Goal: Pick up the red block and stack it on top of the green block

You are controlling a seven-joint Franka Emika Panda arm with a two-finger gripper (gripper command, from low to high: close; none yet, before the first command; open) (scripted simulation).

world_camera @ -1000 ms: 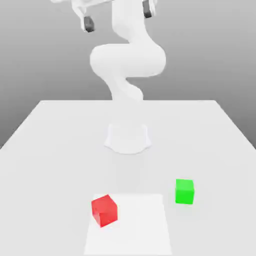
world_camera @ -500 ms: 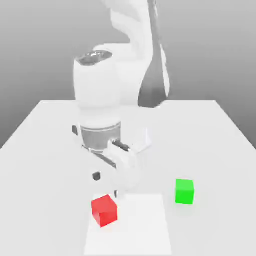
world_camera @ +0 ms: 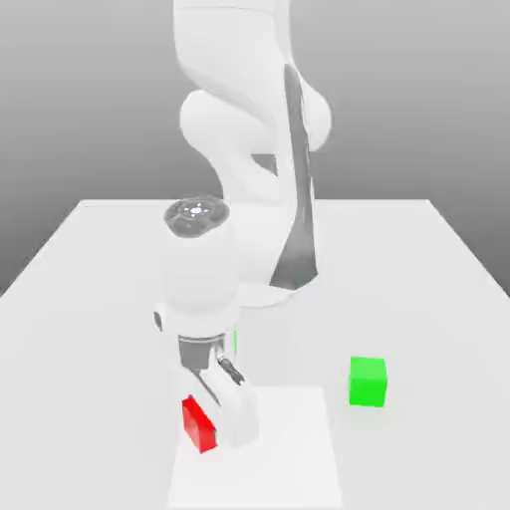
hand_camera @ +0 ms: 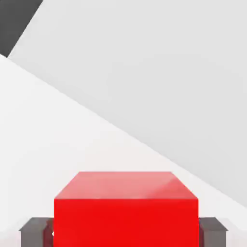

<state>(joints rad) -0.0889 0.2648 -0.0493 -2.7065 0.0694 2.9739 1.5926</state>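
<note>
Now down from high above the surface (world_camera: 110, 289) and low over the white pad's edge. Hand (world_camera: 231, 423) clamped on the red block (world_camera: 197, 425) (dark fingertips (hand_camera: 34, 230) against both side faces). Green block (world_camera: 368, 381) well apart toward the exterior view's right. Risks: slip on lifting if the grip sits low; a nudged green block; an off-centre stack.

One red block (world_camera: 197, 424), one green block (world_camera: 368, 382), one table (world_camera: 418, 269).

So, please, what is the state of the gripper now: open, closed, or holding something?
Gripper: closed on the red block, one finger against each side; the block sits on the table.
</note>
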